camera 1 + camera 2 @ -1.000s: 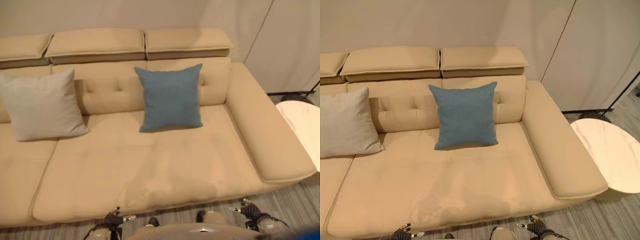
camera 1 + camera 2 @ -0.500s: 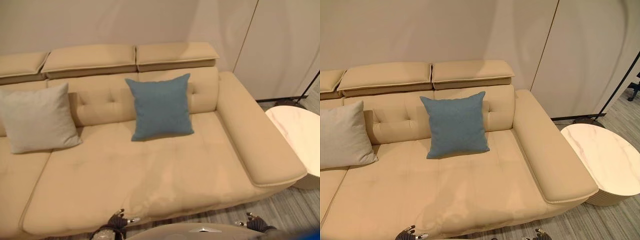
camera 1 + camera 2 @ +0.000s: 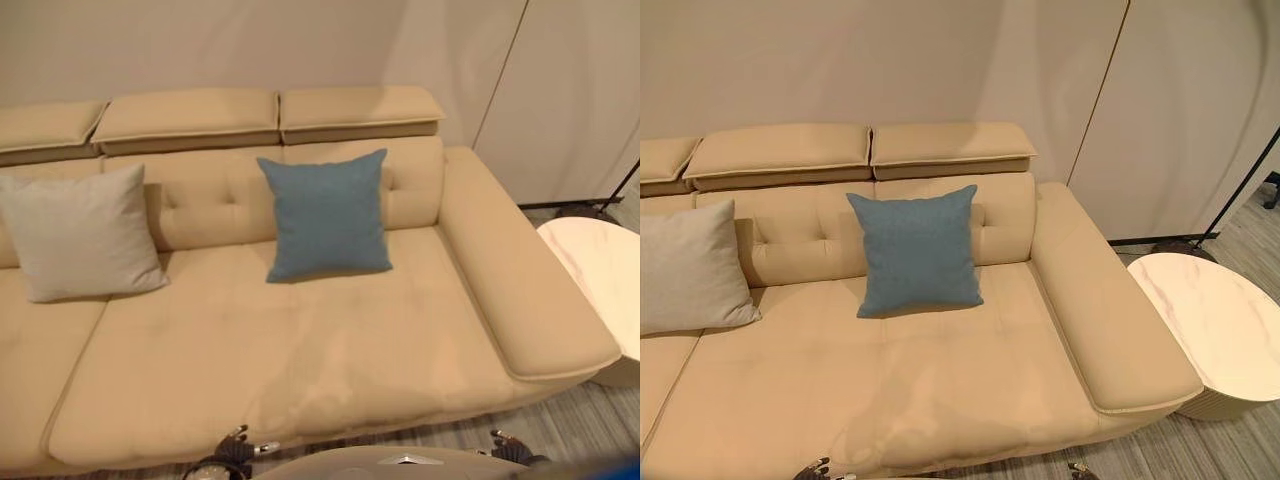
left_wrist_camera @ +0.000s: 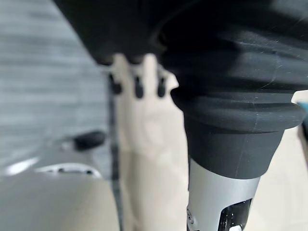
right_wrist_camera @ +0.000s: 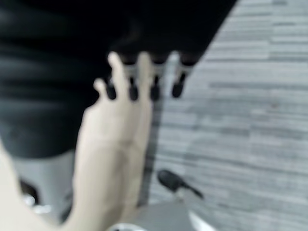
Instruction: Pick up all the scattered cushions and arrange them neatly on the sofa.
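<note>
Two hands hang low at the robot's sides, holding nothing: the left hand (image 3: 236, 443) shows at the bottom edge of the left eye view, in front of the sofa, and its wrist view has the dark-tipped fingers (image 4: 137, 88) lying straight in a row, apart from anything. The right hand (image 5: 144, 77) likewise has its fingers extended and relaxed over the grey wood-look plank floor (image 5: 250, 110), touching nothing.

Outward from the hands stands the wide beige upholstered sofa (image 3: 300, 340), its seat bare in front. Against the buttoned backrest lean two cushions, well apart: a square blue-grey fabric cushion (image 3: 327, 214) near the middle, upright with a slight tilt, and a square pale grey fabric cushion (image 3: 82, 232) toward the robot's left end. No cushion is visible on the floor in these views.

Such cushions probably handle as light, soft and compressible, not slippery or fragile; a pinch at a corner or a grasp along one edge should hold, though the body will sag.

Beside the sofa's right armrest sits a round white marble-look side table (image 3: 1210, 325); nothing rests on it.
</note>
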`<state>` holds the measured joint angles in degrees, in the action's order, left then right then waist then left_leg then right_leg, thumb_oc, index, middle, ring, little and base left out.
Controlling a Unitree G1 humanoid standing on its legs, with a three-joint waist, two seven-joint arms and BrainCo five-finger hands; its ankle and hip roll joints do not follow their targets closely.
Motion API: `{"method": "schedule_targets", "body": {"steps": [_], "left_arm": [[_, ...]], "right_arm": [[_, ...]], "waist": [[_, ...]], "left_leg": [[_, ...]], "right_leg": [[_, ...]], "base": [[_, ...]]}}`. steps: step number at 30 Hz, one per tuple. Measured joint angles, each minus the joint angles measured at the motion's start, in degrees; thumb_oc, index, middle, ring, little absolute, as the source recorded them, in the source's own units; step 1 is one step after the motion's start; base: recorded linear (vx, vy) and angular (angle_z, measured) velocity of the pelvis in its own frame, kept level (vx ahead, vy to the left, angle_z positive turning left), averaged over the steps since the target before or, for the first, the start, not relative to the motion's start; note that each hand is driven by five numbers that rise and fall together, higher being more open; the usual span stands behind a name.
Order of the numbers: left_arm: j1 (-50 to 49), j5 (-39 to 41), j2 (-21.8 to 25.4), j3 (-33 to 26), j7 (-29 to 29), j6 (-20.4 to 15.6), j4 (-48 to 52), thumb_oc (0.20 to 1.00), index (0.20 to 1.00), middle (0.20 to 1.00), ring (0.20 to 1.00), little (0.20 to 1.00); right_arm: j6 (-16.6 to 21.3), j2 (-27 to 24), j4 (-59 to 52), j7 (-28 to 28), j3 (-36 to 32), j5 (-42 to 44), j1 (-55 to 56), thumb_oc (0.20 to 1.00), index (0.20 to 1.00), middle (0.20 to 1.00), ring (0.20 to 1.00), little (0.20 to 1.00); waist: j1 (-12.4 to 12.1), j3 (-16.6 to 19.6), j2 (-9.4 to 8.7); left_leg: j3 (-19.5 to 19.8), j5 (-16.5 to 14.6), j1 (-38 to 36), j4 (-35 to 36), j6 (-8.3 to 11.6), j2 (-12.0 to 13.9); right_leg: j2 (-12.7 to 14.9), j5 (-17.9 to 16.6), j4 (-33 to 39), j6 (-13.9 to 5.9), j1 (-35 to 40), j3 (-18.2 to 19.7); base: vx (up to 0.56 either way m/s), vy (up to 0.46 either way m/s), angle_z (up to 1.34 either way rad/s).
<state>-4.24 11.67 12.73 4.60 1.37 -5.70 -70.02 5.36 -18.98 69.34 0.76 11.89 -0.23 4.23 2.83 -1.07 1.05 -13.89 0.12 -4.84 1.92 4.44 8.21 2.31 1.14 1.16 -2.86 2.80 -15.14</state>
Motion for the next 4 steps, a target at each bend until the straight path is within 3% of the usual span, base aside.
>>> {"method": "schedule_targets", "body": {"steps": [4], "left_arm": [[-0.22,0.0,-0.01,-0.01,-0.01,0.0,-0.01,1.0,1.0,1.0,1.0,1.0]], "right_arm": [[0.0,0.0,0.01,-0.02,0.02,-0.02,0.07,1.0,1.0,1.0,1.0,1.0]], "waist": [[0.02,-0.07,0.13]], "left_leg": [[0.12,0.01,0.1,0.03,0.0,-0.12]], "right_leg": [[0.06,0.0,0.0,0.0,0.07,-0.08]], "base": [[0.0,0.0,0.0]]}}
